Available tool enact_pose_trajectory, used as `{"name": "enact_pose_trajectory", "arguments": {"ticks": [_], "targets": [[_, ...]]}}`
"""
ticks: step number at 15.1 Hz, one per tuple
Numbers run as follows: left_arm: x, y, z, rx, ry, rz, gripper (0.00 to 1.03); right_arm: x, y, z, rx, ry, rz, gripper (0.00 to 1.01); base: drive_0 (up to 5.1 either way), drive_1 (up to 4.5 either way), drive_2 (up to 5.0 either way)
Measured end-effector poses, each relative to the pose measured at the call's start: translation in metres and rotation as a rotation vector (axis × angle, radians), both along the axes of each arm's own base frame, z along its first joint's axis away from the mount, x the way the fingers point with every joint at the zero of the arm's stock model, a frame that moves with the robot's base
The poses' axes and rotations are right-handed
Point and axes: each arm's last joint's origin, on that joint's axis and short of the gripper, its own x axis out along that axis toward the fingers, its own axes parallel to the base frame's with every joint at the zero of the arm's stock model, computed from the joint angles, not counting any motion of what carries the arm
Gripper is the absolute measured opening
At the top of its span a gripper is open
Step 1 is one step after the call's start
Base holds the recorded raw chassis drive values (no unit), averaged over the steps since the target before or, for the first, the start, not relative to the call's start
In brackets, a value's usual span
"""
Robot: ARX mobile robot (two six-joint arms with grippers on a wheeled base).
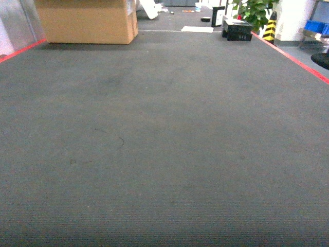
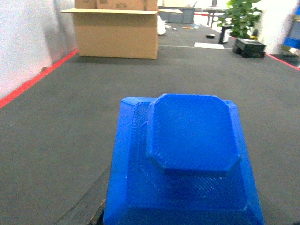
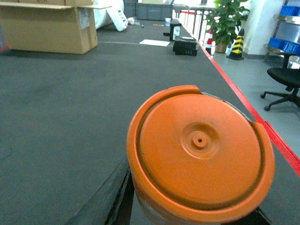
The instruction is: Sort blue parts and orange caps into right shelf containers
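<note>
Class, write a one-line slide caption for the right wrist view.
Orange cap fills the foreground above dark carpet, with a cardboard box and potted plant behind.

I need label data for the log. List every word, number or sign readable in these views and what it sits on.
None can be read.
Cardboard box: small dark marks near the top, too blurred to read.
Orange cap: only the plain end shows, no lettering visible.
Blue part: no text.
Yellow-and-black striped post: warning stripes only, no words.
Black crate: no legible label.
</note>
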Motion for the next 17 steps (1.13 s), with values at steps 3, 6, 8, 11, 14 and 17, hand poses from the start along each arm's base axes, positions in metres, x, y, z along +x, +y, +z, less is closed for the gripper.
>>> {"name": "enact_pose_trajectory", "arguments": {"ticks": [3,6,8,11,14,17], "targets": [[-0.008,0.002,-0.008,-0.003,-0.004,-0.003,0.44,-0.009,-0.01,-0.008,0.005,-0.013,-0.002,0.44,0.0,0.0,0.0],[-0.014,0.002,-0.016,-0.004,0.0,0.004,0.44,-0.016,-0.017,-0.017,0.008,-0.008,0.012,0.44,0.0,0.0,0.0],[-0.022,0.002,-0.026,-0.004,-0.008,0.003,0.44,-0.024,-0.026,-0.025,0.013,-0.016,0.003,0.44,0.0,0.0,0.0],[-0.025,0.002,-0.025,-0.004,-0.022,0.003,0.44,-0.028,-0.026,-0.028,0.013,-0.027,0.003,0.44,0.0,0.0,0.0],[-0.027,0.002,-0.025,-0.004,-0.016,0.004,0.44,-0.03,-0.026,-0.028,0.013,-0.031,0.003,0.44,0.0,0.0,0.0],[-0.038,0.002,-0.029,-0.004,-0.006,0.003,0.44,-0.036,-0.026,-0.032,0.014,0.005,0.002,0.44,0.0,0.0,0.0]]}}
